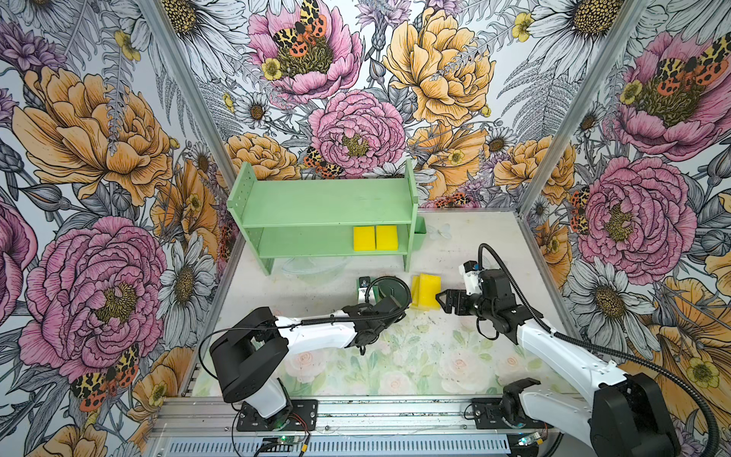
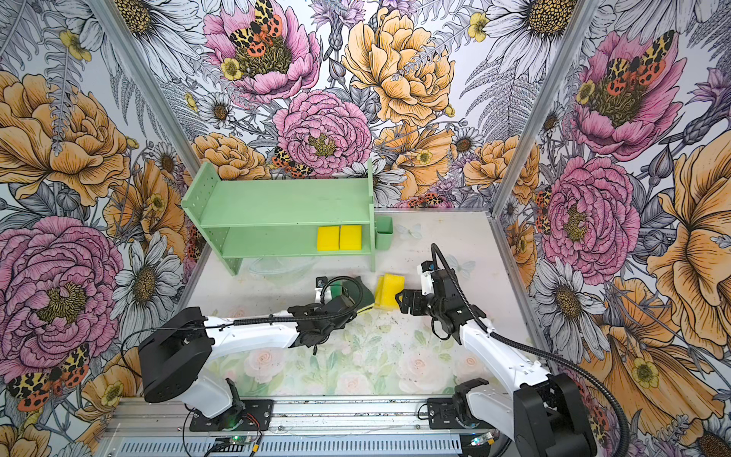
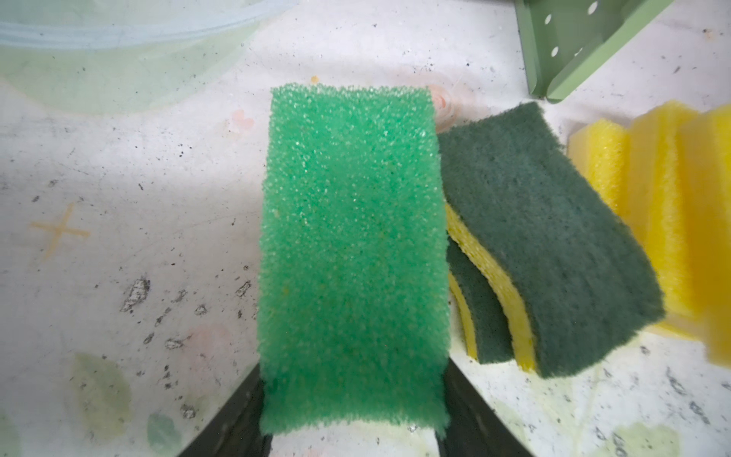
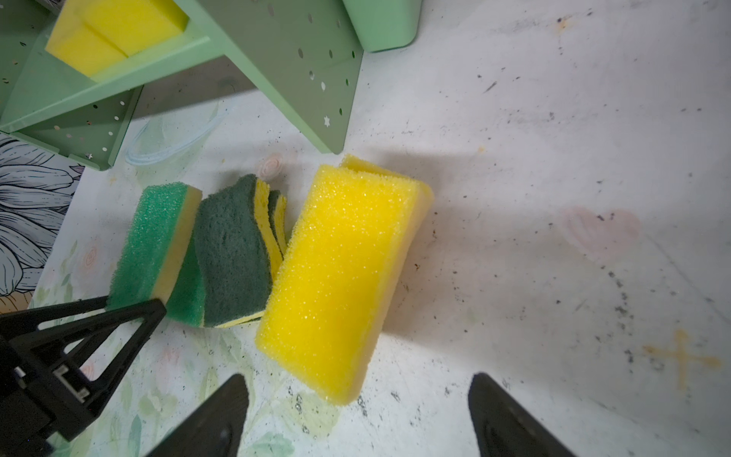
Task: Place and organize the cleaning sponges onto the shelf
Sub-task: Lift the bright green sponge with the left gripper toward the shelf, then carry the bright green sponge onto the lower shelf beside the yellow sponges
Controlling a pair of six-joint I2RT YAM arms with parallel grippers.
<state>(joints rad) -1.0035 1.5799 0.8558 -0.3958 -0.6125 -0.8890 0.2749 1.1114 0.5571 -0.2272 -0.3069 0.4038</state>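
Directions: 12 o'clock points to the back wall.

**Progress.** The loose sponges lie in one cluster mid-table (image 1: pixel 474 245), just in front of the shelf (image 1: pixel 324 205):
- one bright-green-topped sponge (image 3: pixel 352 245), with a second green-topped sponge (image 4: pixel 186 292) under it;
- at its 3 o'clock, two wavy dark-green-topped sponges (image 3: pixel 546 237), one overlapping the other;
- further toward 3 o'clock, a leaning pile of plain yellow sponges (image 4: pixel 340 273) — at least two, exact count unclear.

At 12 o'clock of the cluster, the shelf's lower tier holds two shelved yellow sponges (image 1: pixel 375 238), flat and touching, at its 3 o'clock end. The upper tier is bare. A small green cup (image 1: pixel 419 233) hangs on the shelf's 3 o'clock side. Judgement: early stage; most sponges are not yet shelved.

**Claws.**
- The left gripper (image 3: pixel 352 399), reaching in from 8 o'clock, is clamped across the short end of the bright-green-topped sponge — whether that sponge is clear of the one beneath cannot be told.
- The right gripper (image 4: pixel 358 382) stands with its jaws wide apart at 3 o'clock of the yellow pile, near it but holding nothing.
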